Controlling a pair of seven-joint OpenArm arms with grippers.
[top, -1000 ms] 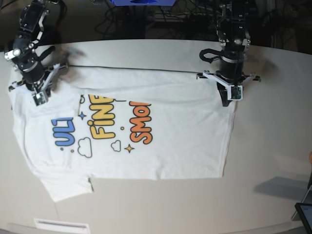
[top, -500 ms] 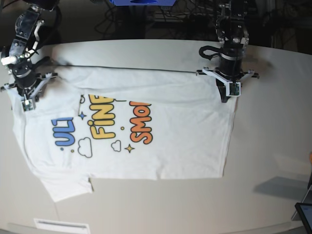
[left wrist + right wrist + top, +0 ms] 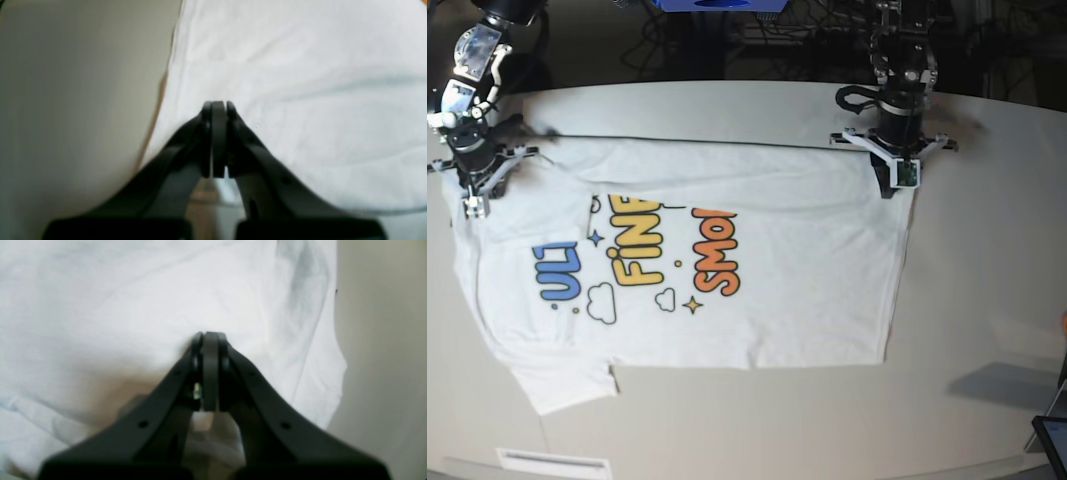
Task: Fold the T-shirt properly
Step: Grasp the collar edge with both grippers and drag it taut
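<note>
Item: T-shirt (image 3: 757, 270), one long fold made; my left gripper (image 3: 889, 192) at 2 o'clock and right gripper (image 3: 471, 212) at 10 o'clock both closed, empty; next, grip for the second fold.

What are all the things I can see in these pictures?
T-shirt: one, white with blue, yellow and orange letters, clouds and stars; spread on the table, one sleeve sticking out at the near left.
Table: one, pale beige, under the T-shirt.
Cables: several, black, behind the table's far edge.
Blue thing: one, at the top edge, mostly cut off.
Dark screen: one corner, at the bottom right.
White strip: one, at the bottom left edge.
Left gripper: one, black, shut, at the T-shirt's far right corner.
Right gripper: one, black, shut, at the T-shirt's far left edge.
</note>
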